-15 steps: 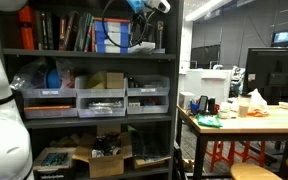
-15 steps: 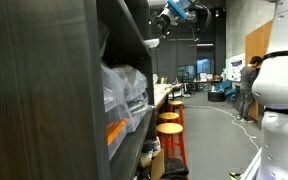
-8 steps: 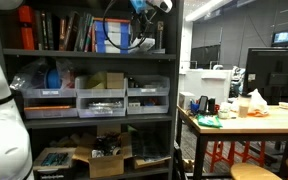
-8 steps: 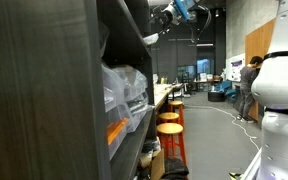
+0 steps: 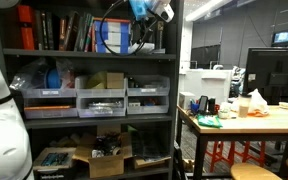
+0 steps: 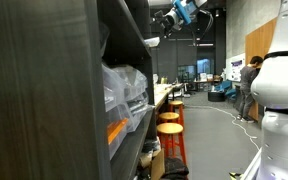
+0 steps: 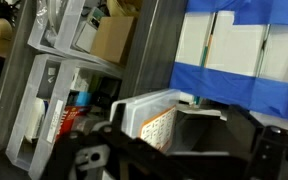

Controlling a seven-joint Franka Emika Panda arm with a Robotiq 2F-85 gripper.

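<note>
My gripper (image 5: 144, 14) hangs at the top shelf of a dark shelving unit (image 5: 84, 88), just in front of a blue-and-white binder box (image 5: 110, 35). An exterior view from the side shows the gripper (image 6: 167, 20) out past the shelf's front edge. In the wrist view the open gripper (image 7: 184, 128) has its dark fingers (image 7: 246, 128) spread wide. A clear plastic container with an orange label (image 7: 154, 115) lies between and beyond them, apparently untouched. The blue-and-white box (image 7: 239, 55) fills the upper right.
Books (image 5: 64, 30) stand on the top shelf, with clear drawer bins (image 5: 99, 100) below and cardboard boxes (image 5: 99, 155) at the bottom. A wooden table (image 5: 249, 120) with clutter, orange stools (image 6: 170, 125) and a person (image 6: 247, 85) stand farther off.
The arm's wrist has shifted slightly at the top shelf. The jaws stay open and nothing has been picked up.
</note>
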